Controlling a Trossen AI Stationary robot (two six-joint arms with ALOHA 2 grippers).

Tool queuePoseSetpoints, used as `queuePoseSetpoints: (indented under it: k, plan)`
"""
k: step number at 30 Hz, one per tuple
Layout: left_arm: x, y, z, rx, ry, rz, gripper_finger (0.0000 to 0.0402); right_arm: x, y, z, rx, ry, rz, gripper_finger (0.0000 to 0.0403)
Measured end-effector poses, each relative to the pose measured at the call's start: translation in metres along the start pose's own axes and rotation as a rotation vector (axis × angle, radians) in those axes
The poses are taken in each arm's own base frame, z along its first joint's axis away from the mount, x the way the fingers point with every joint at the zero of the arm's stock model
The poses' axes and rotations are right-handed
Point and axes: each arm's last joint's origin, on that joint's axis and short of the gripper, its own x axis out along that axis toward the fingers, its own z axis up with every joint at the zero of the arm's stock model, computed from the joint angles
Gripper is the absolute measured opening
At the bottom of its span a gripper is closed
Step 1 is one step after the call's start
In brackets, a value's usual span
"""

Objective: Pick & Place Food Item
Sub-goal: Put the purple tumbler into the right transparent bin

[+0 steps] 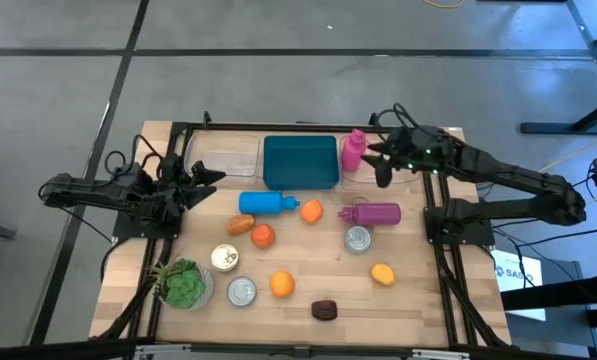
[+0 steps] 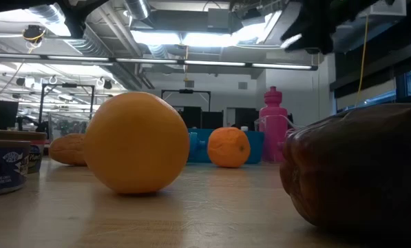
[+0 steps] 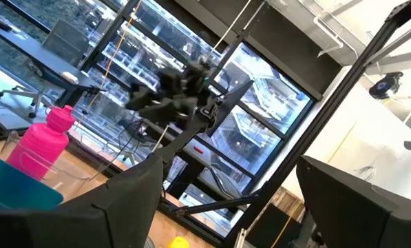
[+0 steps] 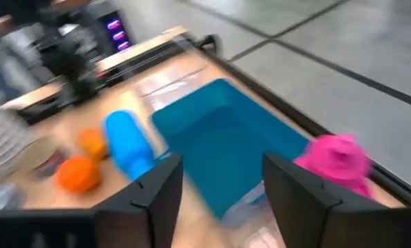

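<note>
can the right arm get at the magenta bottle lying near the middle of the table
Probably yes. The right pincer is open, raised beside the upright pink bottle, and the magenta bottle lies just in front of it with nothing over it; only a can sits close by.

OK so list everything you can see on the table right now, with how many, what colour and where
bin: 1, teal, back centre
clear trays: 2, one on each side of the bin
pink bottle: 1, upright beside the bin, toward the right arm
blue bottle: 1, lying in front of the bin
magenta bottle: 1, lying right of centre
oranges: 2, orange, one by the blue bottle, one near the front
lemon: 1, yellow, front right
tomato: 1, red-orange, centre left
croissant: 1, brown, next to the tomato
cans: 3, silver or gold tops, mid table
plant: 1, green, front left
dark item: 1, maroon, front edge
left gripper: open, left edge
right gripper: open, beside the pink bottle
</note>
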Motion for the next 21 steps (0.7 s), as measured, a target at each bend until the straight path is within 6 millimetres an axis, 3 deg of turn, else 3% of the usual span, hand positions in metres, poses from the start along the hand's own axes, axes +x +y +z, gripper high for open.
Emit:
queuePoseSetpoints:
  k: [6, 10, 21]
  plan:
    - [0.0, 0.0, 0.0, 0.0, -0.005, 0.007, 0.0326, -0.016, 0.025, 0.016, -0.132, 0.14, 0.076, 0.0153]
    - [0.0, 0.0, 0.0, 0.0, -0.006, 0.008, 0.0326, -0.015, 0.045, 0.02, -0.187, 0.24, 0.174, 0.015]
    - [0.0, 0.0, 0.0, 0.034, -0.006, 0.008, 0.0326, 0.023, 0.093, -0.008, -0.446, 0.451, 0.325, 0.0187]
